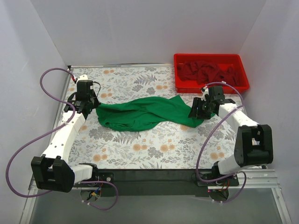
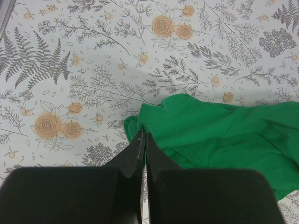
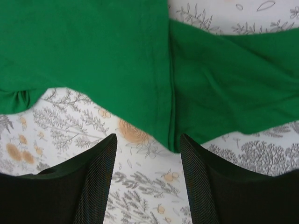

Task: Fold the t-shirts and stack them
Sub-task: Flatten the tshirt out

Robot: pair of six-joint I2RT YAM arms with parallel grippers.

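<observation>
Left pincer (image 2: pixel 142 140) is clamping the green tee (image 1: pixel 140 114) at its left edge; right pincer (image 3: pixel 147 138) is partly open at its right hem. Both arms are reaching forward, table (image 1: pixel 140 149) showing nearside.

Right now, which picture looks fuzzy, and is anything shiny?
Right wrist view: fuzzy, the green t-shirt soft up close. Left wrist view: flowery tablecloth sharp, left gripper dark, its detail lost. Top view: even light, no glare.
</observation>
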